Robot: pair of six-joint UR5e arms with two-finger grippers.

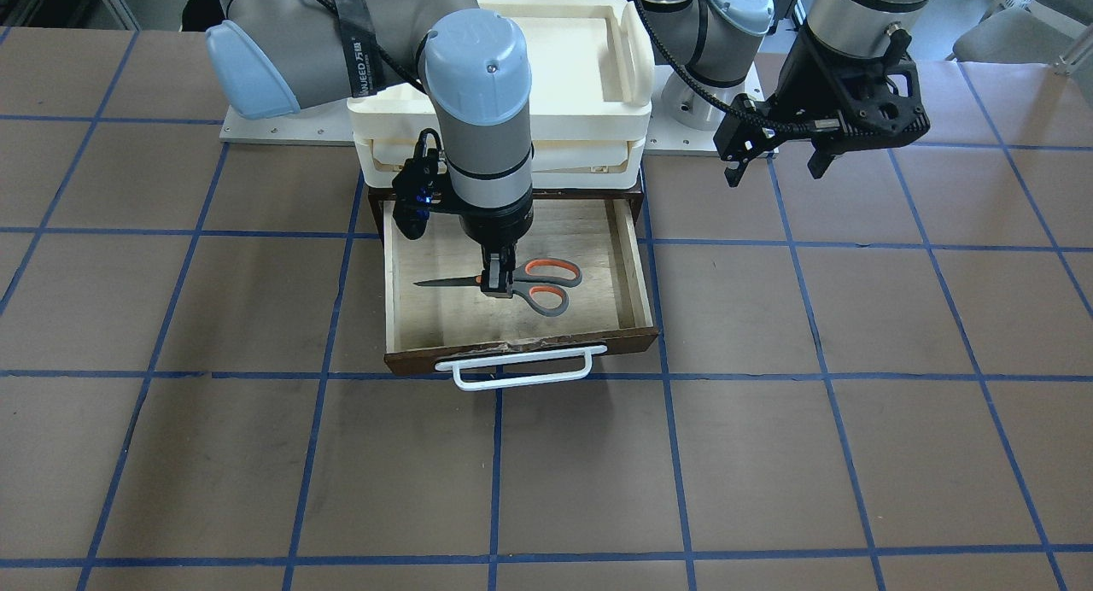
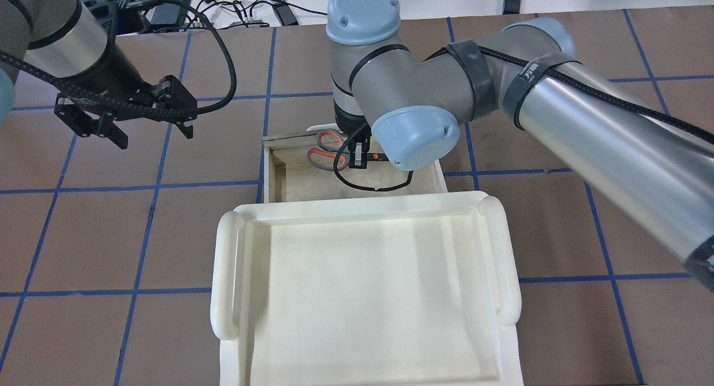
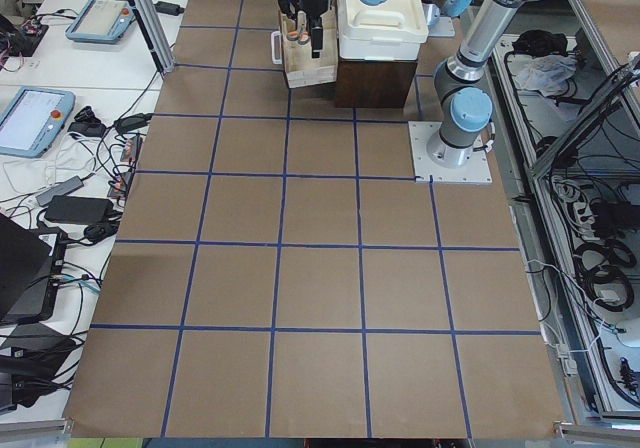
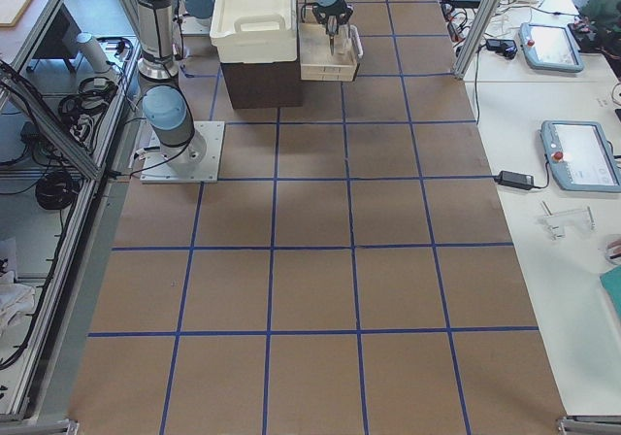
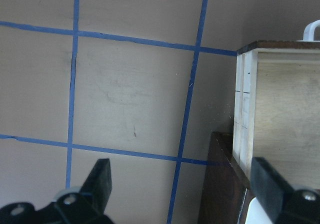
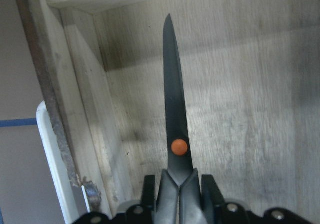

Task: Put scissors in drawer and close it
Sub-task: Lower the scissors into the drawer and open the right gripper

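Scissors (image 1: 519, 285) sit clamped in right gripper (image 1: 497, 282) inside open drawer (image 1: 635, 266), left gripper (image 1: 777, 168) spread apart.

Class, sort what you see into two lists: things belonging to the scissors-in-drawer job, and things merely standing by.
Belongs to the job: scissors; drawer, open; right hand, gripping the scissors.
Standing by: cream tray stack; left hand, open and empty; table.

Brown table (image 1: 854, 454) gridded with blue tape (image 1: 495, 471); white side benches (image 3: 55, 73), tablets (image 3: 35, 120), cables (image 3: 40, 171).
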